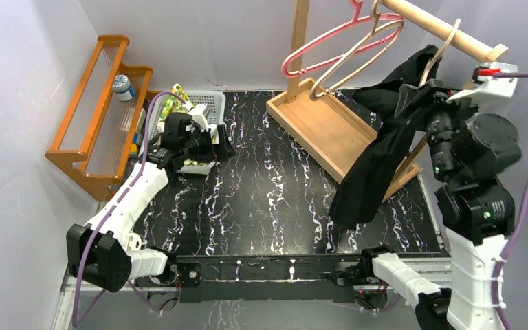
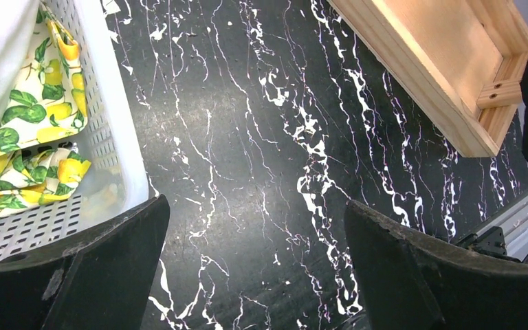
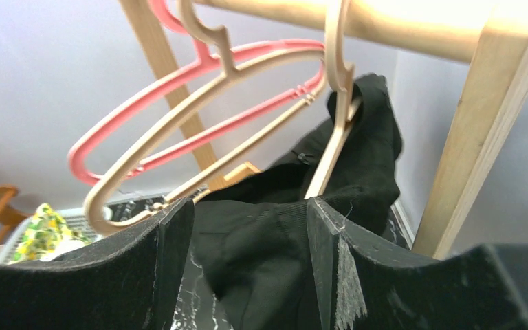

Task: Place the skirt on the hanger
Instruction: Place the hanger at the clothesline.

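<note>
A black skirt [image 1: 378, 158] hangs draped over a beige hanger [image 1: 442, 48] on the wooden rail [image 1: 426, 20] at the right, its hem reaching down to the table. My right gripper [image 1: 412, 103] is at the skirt's upper part. In the right wrist view its jaws [image 3: 251, 227] stand apart with skirt cloth [image 3: 268, 268] bunched between them, just below the hanger [image 3: 337, 103]. My left gripper [image 1: 214, 146] is open and empty over the black marble table [image 2: 261, 137], next to the white basket [image 2: 110, 137].
A pink hanger [image 1: 316, 41] and an empty beige hanger [image 1: 357, 58] hang on the rail further left. The rack's wooden base tray [image 1: 323, 127] lies under it. The basket [image 1: 210, 103] holds lemon-print cloth [image 2: 34, 117]. An orange wooden shelf [image 1: 96, 117] stands at the far left.
</note>
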Robot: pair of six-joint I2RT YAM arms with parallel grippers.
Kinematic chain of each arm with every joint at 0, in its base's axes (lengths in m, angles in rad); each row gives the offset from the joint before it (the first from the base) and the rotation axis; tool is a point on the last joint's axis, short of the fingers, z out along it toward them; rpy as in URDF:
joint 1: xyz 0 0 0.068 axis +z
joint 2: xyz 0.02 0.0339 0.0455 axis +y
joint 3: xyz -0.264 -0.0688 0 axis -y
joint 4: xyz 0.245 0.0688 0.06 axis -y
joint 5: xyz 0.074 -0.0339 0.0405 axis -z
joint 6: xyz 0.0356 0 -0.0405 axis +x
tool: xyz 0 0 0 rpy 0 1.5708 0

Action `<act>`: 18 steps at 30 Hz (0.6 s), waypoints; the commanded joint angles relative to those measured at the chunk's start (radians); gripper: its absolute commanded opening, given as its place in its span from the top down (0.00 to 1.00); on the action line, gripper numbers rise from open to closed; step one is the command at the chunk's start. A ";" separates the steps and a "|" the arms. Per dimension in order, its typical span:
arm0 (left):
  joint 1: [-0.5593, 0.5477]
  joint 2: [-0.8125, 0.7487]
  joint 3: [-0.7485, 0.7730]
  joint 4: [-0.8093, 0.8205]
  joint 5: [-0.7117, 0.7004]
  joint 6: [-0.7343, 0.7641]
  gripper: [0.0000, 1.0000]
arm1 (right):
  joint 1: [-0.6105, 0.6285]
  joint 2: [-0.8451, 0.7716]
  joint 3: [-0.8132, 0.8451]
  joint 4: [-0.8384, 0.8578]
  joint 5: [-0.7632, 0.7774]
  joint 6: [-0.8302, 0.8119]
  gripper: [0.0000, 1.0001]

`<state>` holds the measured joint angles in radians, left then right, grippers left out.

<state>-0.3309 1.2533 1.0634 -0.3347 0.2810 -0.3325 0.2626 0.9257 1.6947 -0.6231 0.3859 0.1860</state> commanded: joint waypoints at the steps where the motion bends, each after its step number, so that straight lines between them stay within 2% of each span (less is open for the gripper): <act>1: 0.002 -0.003 0.045 0.033 0.018 0.009 0.01 | -0.002 -0.028 0.060 0.101 -0.149 -0.064 0.31; 10: 0.003 -0.037 0.055 -0.016 -0.091 0.002 0.02 | -0.003 0.043 0.133 0.087 -0.462 -0.086 0.30; 16: 0.018 -0.062 0.087 -0.105 -0.267 -0.048 0.02 | -0.002 0.096 0.107 0.093 -0.859 -0.080 0.32; 18: 0.038 -0.058 0.100 -0.144 -0.302 -0.064 0.03 | -0.002 0.110 0.089 0.082 -0.929 -0.065 0.33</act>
<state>-0.3233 1.2297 1.1046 -0.3946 0.1005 -0.3603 0.2626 1.0164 1.8008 -0.5735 -0.2604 0.1230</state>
